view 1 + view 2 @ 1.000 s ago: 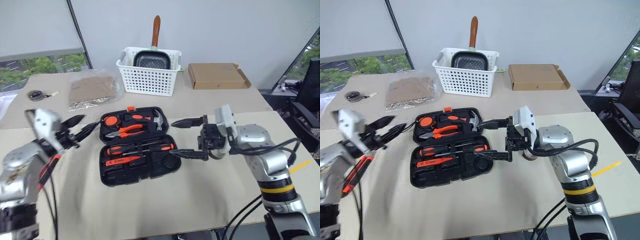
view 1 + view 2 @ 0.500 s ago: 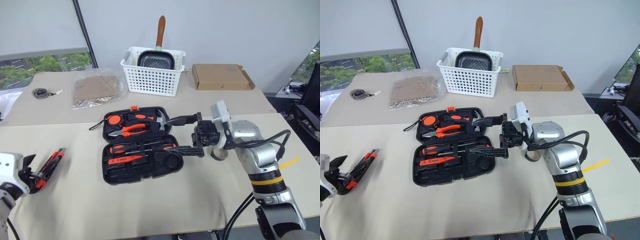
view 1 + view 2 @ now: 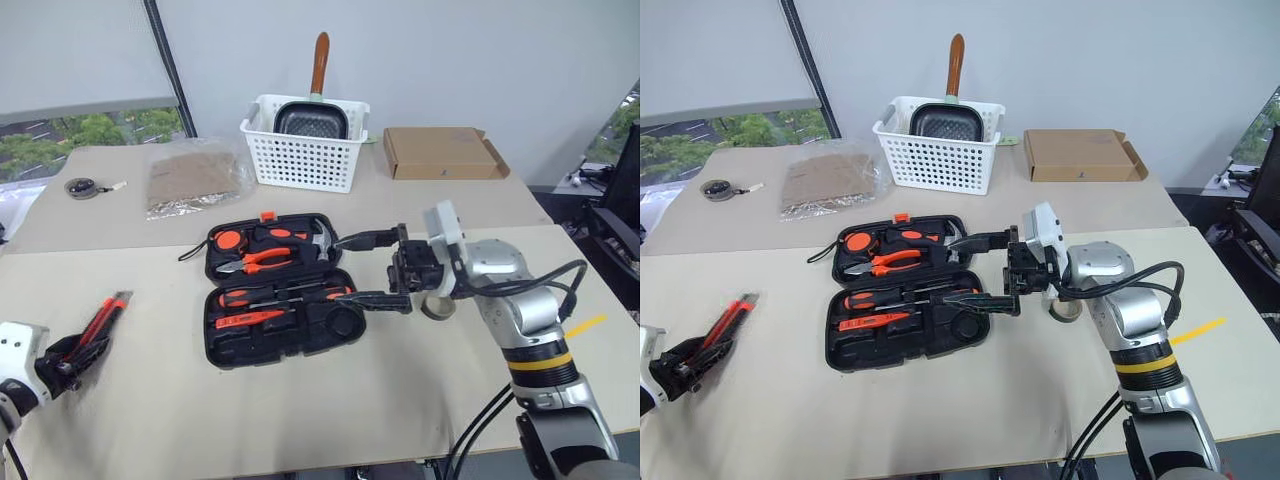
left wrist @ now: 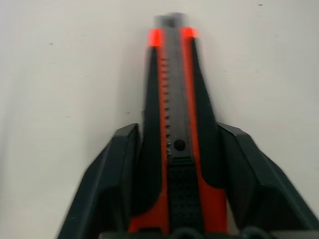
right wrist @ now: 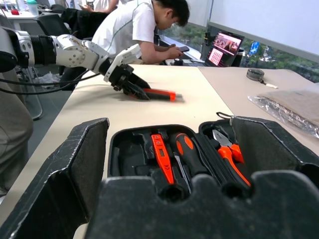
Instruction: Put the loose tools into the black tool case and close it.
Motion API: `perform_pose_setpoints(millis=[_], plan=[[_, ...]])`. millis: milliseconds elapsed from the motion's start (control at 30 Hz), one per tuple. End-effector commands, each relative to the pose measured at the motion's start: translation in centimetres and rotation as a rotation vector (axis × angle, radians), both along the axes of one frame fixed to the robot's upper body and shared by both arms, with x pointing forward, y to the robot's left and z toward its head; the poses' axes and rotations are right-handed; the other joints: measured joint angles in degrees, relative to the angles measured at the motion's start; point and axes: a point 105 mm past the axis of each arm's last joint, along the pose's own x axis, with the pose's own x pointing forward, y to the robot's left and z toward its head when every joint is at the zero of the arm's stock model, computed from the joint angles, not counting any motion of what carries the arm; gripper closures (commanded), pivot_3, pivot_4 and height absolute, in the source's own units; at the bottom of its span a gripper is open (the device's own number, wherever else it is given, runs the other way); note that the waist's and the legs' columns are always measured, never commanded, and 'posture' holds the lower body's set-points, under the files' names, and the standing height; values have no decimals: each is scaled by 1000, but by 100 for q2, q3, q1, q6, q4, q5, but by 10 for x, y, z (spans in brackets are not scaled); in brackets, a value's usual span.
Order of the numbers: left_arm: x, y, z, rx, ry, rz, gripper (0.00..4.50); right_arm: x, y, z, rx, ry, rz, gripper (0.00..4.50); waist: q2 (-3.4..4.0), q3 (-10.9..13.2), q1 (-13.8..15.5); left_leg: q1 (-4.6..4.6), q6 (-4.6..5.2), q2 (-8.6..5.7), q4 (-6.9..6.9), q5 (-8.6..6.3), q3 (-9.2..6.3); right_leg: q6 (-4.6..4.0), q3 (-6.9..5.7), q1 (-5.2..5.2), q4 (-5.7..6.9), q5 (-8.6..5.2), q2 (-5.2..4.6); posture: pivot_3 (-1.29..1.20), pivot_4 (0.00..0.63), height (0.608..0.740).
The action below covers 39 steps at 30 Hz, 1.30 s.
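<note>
A: So, where is the knife?

B: My left gripper (image 4: 174, 199) is closing on it. The utility knife (image 4: 174, 129) lies flat on the table (image 3: 330, 410), at about eight o'clock from the tool case (image 3: 275, 290) and well apart from it. My two black fingers (image 4: 114, 184) are on both sides of its handle end, not yet clenched on it, and the blade end points away from my wrist.

A: And the case?

B: It lies open near the middle of the table. Pliers (image 3: 255, 260), a hammer (image 3: 322, 240) and a round tape measure (image 3: 225, 240) fill the far half. The near half holds two screwdrivers with black-and-orange handles (image 3: 280, 295) and a slim orange tester (image 3: 240, 320).

A: What about your right side?

B: My right gripper (image 3: 375, 270) hangs at the case's three o'clock edge with its fingers spread wide, one over each half, grasping nothing. A small tape roll (image 3: 437, 307) sits on the table just below that wrist, at three o'clock from the case.

A: Anything else around?

B: At twelve o'clock a white basket (image 3: 303, 150) holds a pan (image 3: 312, 118). A cardboard box (image 3: 440, 152) lies at one o'clock and a clear bag (image 3: 192, 175) at eleven. In the right wrist view a person (image 5: 139, 25) bends over a table behind my left arm.
</note>
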Motion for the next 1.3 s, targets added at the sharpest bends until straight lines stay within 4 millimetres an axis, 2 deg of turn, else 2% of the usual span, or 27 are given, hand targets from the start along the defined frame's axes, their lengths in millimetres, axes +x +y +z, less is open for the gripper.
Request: perform_pose_setpoints(millis=[33, 100, 133, 167, 233, 333, 400, 500, 600, 667, 833, 967, 1300], plan=[[0, -7, -3, -3, 6, -35, 2668, -4, -2, 11, 15, -68, -6, 0, 0, 0, 0, 0, 0, -1, 0, 0, 0, 0, 0, -1, 0, 0, -1, 0, 150, 700], [6, -14, 11, -2, -56, -67, 2669, -5, -3, 11, 14, -68, -8, 0, 0, 0, 6, -3, 1, -1, 0, 0, 0, -1, 0, -5, -1, 1, -2, 0, 150, 700], [13, -24, 25, -6, -109, -116, 2684, -5, -3, 11, 14, -68, -9, 0, -1, 0, 10, -7, 1, -1, 0, 0, 0, -2, -1, -8, -4, 1, -2, 0, 150, 700], [20, -36, 37, -15, -157, -167, 2688, -4, -3, 11, 14, -68, -11, 0, -8, 0, 15, -10, 1, -2, 0, 0, 0, -2, -2, -10, -7, 2, -3, 0, 150, 700], [33, -74, 67, -39, -258, -342, 2689, -4, -4, 11, 13, -69, -14, 0, -35, -5, 34, -24, 1, -2, 3, 1, -1, -22, -4, -12, -10, 15, -4, 0, 150, 700], [41, -109, 84, -44, -296, -500, 2689, -2, -6, 10, 10, -67, -22, 0, -54, -12, 55, -35, -2, -4, 8, 2, -8, -40, -5, -14, -17, 28, -2, 0, 150, 700], [45, -146, 90, -9, -279, -690, 2689, -1, -12, 9, -2, -67, -39, 0, -54, -13, 14, -31, 6, -5, 7, 5, 2, -39, 1, -9, -19, 30, -2, 0, 150, 700], [41, -183, 90, 31, -237, -898, 2689, -1, -19, 7, -17, -66, -60, 0, -55, -13, -7, -30, 12, -6, 2, 15, 6, -39, 0, -10, -20, 29, 6, 0, 150, 700], [35, -208, 84, 73, -185, -1052, 2689, -3, -27, 3, -42, -58, -81, 0, -55, -13, -39, -29, -17, -3, -5, 30, 13, -39, 3, -15, -20, 29, 17, 0, 150, 700], [28, -224, 70, 138, -109, -1169, 2689, -7, -37, -5, -86, -54, -108, 0, -55, -13, -24, -29, -31, -1, -8, 38, 11, -38, 1, -16, -19, 28, 22, 0, 150, 700], [21, -237, 51, 181, -27, -1271, 2689, -13, -48, -13, -135, -53, -136, 0, -49, -11, -7, -30, 4, -2, -5, 18, 11, 0, 5, -16, -20, 3, 23, 0, 150, 700], [22, -233, 37, 243, 45, -1272, 2689, -15, -49, -12, -127, -55, -149, 0, -49, -11, -4, -23, 5, 0, -2, 20, 8, 0, 9, -15, -13, 5, 24, 0, 150, 700], [36, -224, 35, 323, 34, -1230, 2689, -14, -42, -8, -112, -63, -147, 0, -48, -10, 18, -22, 8, -1, 0, 28, 1, -2, 9, -12, -7, 6, 21, 0, 150, 700]])
